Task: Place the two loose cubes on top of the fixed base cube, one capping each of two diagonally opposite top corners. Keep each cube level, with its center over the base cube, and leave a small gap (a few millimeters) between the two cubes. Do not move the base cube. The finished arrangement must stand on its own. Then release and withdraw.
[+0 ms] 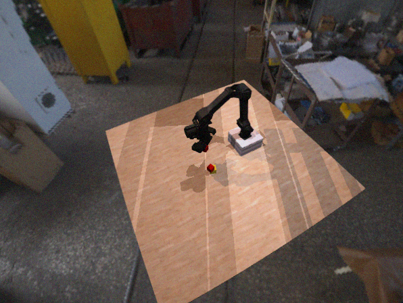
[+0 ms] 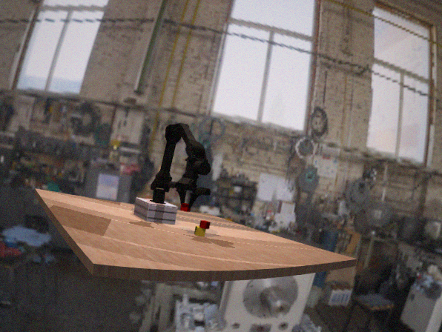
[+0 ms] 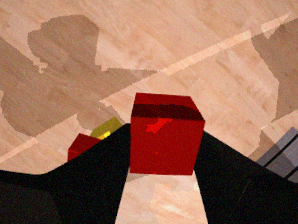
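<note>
Black gripper (image 3: 162, 183), red cubes (image 3: 165, 135), yellow base cube (image 2: 199, 231), and seemingly grey-banded pedestal (image 1: 245, 141).

A big old workshop, brick walls (image 2: 345, 74) with tall windows (image 2: 263, 63), tools hanging up (all blurry), a yellow cabinet (image 1: 86, 37), messy shelves (image 1: 324, 44) full of boxes, a gray concrete floor (image 1: 67, 237)

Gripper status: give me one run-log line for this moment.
gripper: shut on red cube | lifted off table | other red cube on yellow base cube | second placement pending
</note>
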Motion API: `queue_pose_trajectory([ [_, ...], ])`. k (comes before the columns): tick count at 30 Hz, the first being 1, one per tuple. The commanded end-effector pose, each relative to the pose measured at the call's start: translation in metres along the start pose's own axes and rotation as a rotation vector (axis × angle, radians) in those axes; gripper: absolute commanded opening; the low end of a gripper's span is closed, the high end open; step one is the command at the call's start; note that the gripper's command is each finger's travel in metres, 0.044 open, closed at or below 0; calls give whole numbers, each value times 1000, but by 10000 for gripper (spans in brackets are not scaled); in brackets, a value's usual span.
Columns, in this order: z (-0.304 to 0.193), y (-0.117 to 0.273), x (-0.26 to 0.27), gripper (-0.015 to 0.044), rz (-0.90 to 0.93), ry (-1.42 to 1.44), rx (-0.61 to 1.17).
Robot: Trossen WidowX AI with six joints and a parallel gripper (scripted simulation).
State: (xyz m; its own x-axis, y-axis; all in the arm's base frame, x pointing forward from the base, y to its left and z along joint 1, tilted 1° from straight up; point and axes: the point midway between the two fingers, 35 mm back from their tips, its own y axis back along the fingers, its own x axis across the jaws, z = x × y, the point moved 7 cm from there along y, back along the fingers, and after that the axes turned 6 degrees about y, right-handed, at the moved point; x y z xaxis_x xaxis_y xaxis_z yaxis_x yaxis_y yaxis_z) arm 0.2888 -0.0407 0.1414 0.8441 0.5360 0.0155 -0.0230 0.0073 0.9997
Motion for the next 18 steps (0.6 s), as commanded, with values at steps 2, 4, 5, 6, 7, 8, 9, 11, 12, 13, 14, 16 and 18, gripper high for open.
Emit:
queue_pose_trajectory([
  [2,-11,0,6,105,-1,187,2],
  [4,-16,0,9,105,1,275,3],
  [5,-19,0,11,105,1,320,4],
  [6,-21,0,12,105,2,364,4],
  [7,-24,0,14,105,3,408,5],
  [8,-26,0,15,105,3,453,5],
  [9,-29,-1,17,105,3,497,5],
  [11,-34,-1,19,105,4,585,6],
  [12,-36,-1,21,105,5,629,6],
  [13,-38,-1,22,105,5,673,6],
  [14,-41,-1,23,105,5,717,6],
  [16,-45,-2,26,105,5,805,6],
  [18,-50,-2,28,105,6,893,7],
])
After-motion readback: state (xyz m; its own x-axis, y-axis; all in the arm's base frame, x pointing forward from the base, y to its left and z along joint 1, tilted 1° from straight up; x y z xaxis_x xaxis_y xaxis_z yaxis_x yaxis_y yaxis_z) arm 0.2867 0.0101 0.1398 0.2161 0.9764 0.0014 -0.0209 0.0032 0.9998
